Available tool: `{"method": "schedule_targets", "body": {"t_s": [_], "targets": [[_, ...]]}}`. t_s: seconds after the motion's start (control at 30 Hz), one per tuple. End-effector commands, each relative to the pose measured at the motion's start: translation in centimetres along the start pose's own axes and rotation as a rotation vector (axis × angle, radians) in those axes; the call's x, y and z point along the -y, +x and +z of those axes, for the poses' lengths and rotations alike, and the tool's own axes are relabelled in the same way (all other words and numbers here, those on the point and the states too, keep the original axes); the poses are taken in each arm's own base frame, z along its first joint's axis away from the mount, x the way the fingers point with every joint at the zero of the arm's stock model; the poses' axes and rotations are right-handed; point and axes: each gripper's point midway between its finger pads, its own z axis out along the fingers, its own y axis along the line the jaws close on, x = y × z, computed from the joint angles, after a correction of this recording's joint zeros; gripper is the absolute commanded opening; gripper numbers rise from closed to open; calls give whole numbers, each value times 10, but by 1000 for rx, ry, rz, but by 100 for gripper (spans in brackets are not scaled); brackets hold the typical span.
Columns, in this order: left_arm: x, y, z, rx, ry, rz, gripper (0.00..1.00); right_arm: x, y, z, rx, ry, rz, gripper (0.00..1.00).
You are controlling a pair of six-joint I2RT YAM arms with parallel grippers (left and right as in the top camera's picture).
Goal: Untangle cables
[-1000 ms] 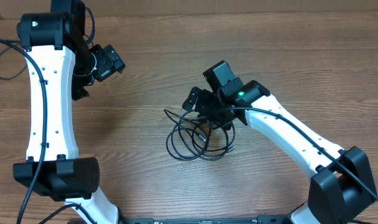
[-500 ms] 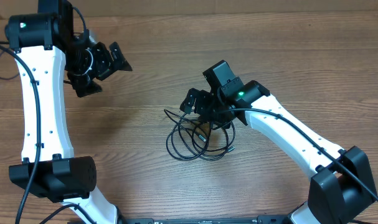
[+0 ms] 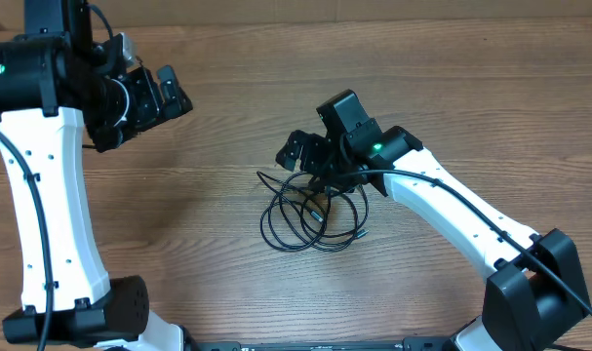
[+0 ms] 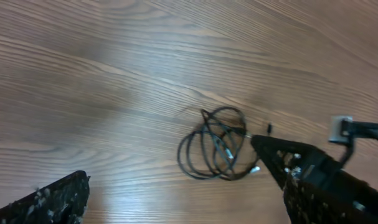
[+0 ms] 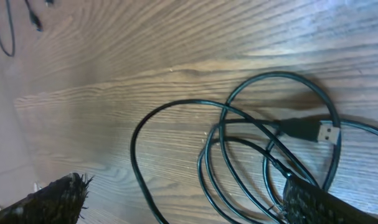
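The cables (image 3: 310,216) lie as a tangle of thin black loops on the wooden table, just right of centre. My right gripper (image 3: 308,159) hangs open over the tangle's upper edge. In the right wrist view several loops of the cables (image 5: 238,155) run between its spread fingertips (image 5: 55,199), and a silver-tipped plug (image 5: 314,130) lies at the right. My left gripper (image 3: 147,101) is open at the far left, well away from the tangle. In the left wrist view the cables (image 4: 215,146) look small and distant beyond my open left gripper (image 4: 189,208).
The wooden table (image 3: 471,88) stretches around the tangle. The white left arm (image 3: 42,195) stands along the left side and the white right arm (image 3: 461,219) crosses the lower right. A thick black cord (image 3: 3,97) loops at the left edge.
The left arm has swung further left and its gripper has risen and turned. The right gripper has edged slightly left over the tangle. The cables have not moved.
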Motion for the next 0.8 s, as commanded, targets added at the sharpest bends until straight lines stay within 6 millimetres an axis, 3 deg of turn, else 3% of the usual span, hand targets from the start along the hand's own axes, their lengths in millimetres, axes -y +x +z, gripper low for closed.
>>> {"method": "schedule_targets", "body": {"t_s": [0.0,0.1,0.13,0.17,0.23,0.37,0.47,0.63,0.77], "targets": [[-12,0,7,-13,-61,8,99,0,4,3,-13,-3,-4,100],[-4,0,13,-38,-16,65,100,0,5,3,-19,-2,-3,100],[8,-1,13,-34,53,143,97,-1,7,2,-31,-8,-2,100],[34,2,7,-24,205,288,100,-3,10,2,-48,-21,-2,100],[60,8,-9,-1,366,406,100,-5,13,2,-65,-36,-2,100],[67,8,-34,63,391,392,100,-5,14,2,-72,-36,-8,100],[57,10,-48,122,306,377,100,-4,15,2,-74,-33,-6,100],[-5,-4,-55,210,-58,117,100,-7,13,2,-65,-45,-12,100],[-34,-8,-53,230,-202,-67,100,-8,12,2,-62,-48,-13,100]]}}
